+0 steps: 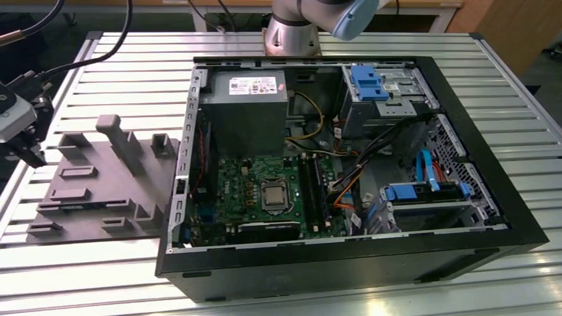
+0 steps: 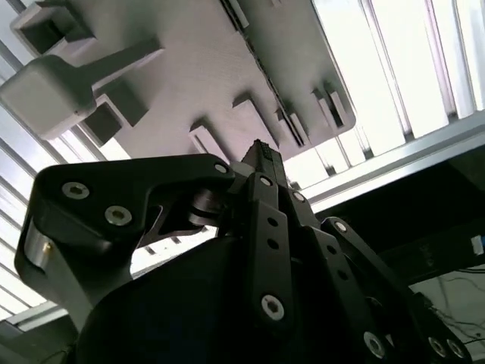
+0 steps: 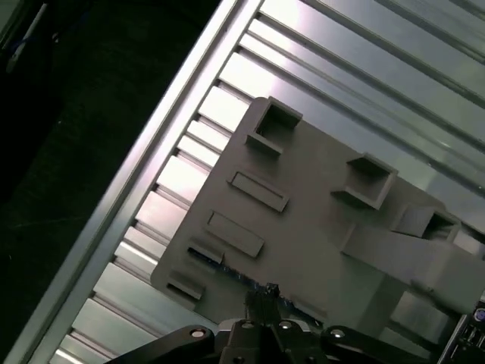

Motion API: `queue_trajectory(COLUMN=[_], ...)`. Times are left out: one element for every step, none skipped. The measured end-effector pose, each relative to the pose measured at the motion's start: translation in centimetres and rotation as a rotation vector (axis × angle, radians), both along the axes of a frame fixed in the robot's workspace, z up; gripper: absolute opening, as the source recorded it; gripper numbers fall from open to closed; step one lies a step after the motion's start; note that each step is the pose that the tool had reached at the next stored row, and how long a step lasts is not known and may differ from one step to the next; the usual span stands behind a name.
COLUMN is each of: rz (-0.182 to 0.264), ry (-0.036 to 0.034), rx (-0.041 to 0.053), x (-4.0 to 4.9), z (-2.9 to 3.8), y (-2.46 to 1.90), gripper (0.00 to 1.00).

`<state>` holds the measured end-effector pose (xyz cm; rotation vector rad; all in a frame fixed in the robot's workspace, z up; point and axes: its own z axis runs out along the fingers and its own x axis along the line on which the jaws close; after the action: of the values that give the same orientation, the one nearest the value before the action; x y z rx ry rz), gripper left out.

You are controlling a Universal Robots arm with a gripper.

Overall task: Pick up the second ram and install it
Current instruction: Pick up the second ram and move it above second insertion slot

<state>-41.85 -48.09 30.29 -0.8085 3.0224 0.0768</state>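
Note:
In the first wrist view a thin dark strip, the second ram (image 3: pixel 216 258), stands on edge in a slot near the rim of the grey holder plate (image 3: pixel 318 220). My gripper (image 3: pixel 261 294) hangs well above that strip, its fingers closed together with nothing between them. The second wrist view has the same fingertips (image 2: pixel 261 155) meeting over the plate's slots (image 2: pixel 292 129). At the exterior view's left my gripper (image 1: pixel 31 153) hovers over the plate's (image 1: pixel 97 191) outer edge. The green motherboard (image 1: pixel 255 191) with its long black slots (image 1: pixel 309 187) lies inside the open computer case (image 1: pixel 491 237).
The case fills the middle and right of the slatted aluminium table (image 1: pixel 131 79). It holds a grey power supply (image 1: pixel 244 99), blue drive brackets (image 1: pixel 369 82) and loose cables (image 1: pixel 347 187). The holder plate carries raised blocks and a tall post (image 1: pixel 118 138). The arm's base (image 1: pixel 291 36) stands behind the case.

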Motion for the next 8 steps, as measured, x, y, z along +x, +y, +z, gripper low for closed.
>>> queue_trajectory(rz=[0.018, 0.036, 0.053, 0.071, 0.089, 0.108, 0.125, 0.142], ry=[0.0000, 0.0000, 0.0000, 0.0000, 0.0000, 0.0000, 0.0000, 0.0000], rx=[0.0000, 0.0000, 0.0000, 0.0000, 0.0000, 0.0000, 0.0000, 0.0000], x=[0.00, 0.00, 0.00, 0.00, 0.00, 0.00, 0.00, 0.00], z=[-0.02, -0.04, -0.06, -0.08, -0.10, -0.12, -0.13, -0.15], y=[0.00, 0.00, 0.00, 0.00, 0.00, 0.00, 0.00, 0.00], gripper=[0.11, 0.11, 0.11, 0.11, 0.11, 0.11, 0.11, 0.11])
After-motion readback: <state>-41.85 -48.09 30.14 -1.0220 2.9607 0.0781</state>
